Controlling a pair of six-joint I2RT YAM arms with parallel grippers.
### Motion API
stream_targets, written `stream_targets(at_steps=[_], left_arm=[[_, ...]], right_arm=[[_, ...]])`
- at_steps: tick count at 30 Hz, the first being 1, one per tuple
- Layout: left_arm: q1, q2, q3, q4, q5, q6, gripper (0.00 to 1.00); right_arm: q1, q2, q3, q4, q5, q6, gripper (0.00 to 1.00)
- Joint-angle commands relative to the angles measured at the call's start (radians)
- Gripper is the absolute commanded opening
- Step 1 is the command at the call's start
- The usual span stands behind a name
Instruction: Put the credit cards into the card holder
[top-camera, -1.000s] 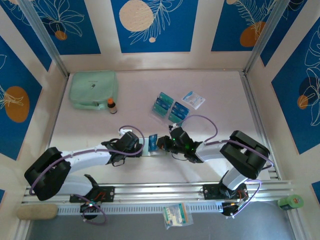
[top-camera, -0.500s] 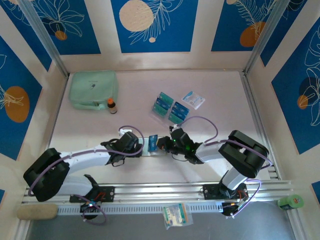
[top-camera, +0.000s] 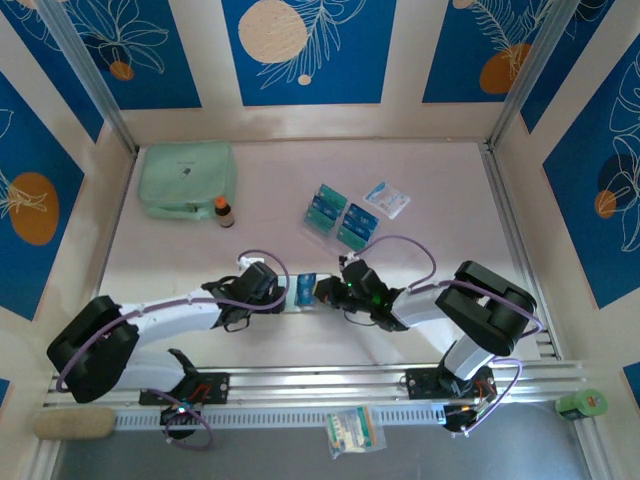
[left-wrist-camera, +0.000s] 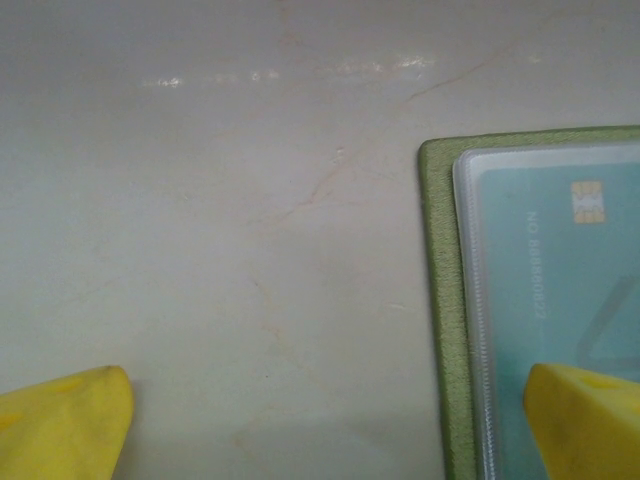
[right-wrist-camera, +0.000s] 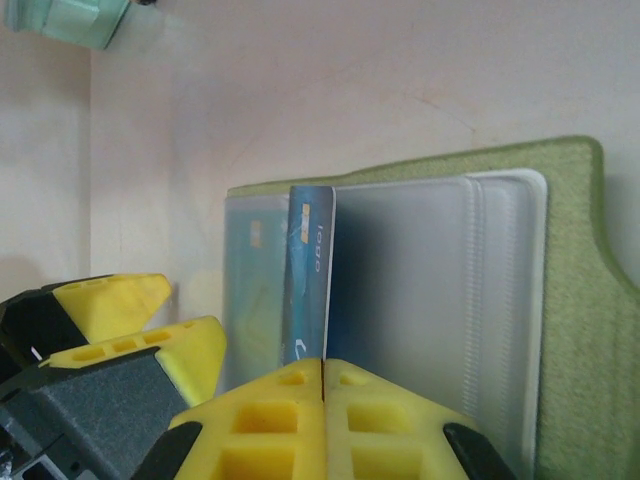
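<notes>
The olive-green card holder (right-wrist-camera: 575, 300) lies open on the table, clear pockets up. A teal credit card (left-wrist-camera: 560, 260) sits inside its left pocket. My right gripper (right-wrist-camera: 322, 365) is shut on a blue credit card (right-wrist-camera: 310, 270), held on edge over the pockets near the fold. My left gripper (left-wrist-camera: 330, 420) is open and low over the table; one yellow finger (left-wrist-camera: 585, 415) rests over the holder's left pocket and the other finger (left-wrist-camera: 70, 420) is over bare table. From above, only the right gripper is at the blue card (top-camera: 306, 288). More credit cards (top-camera: 327, 208) lie in two small piles behind.
A white-and-blue packet (top-camera: 387, 198) lies right of the card piles. A mint zip pouch (top-camera: 187, 178) and a small bottle (top-camera: 223, 211) stand at the back left. Patterned walls enclose the table on three sides.
The right gripper with the blue card has shifted very slightly. The left arm and the card holder have not moved.
</notes>
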Motion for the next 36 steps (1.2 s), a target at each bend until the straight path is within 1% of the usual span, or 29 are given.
stream_targets(at_steps=[1,28,36], left_arm=[[0.009,0.011,-0.009,-0.003,-0.002,0.01,1.0],[0.008,0.022,-0.023,0.009,-0.005,0.004,1.0],[0.008,0.018,-0.024,0.008,-0.006,0.004,1.0]], right_arm=[[0.015,0.009,-0.019,0.002,0.017,0.004,0.0],[0.034,0.003,-0.025,-0.027,0.034,0.025,0.0],[0.039,-0.028,0.017,-0.143,0.029,0.013,0.0]])
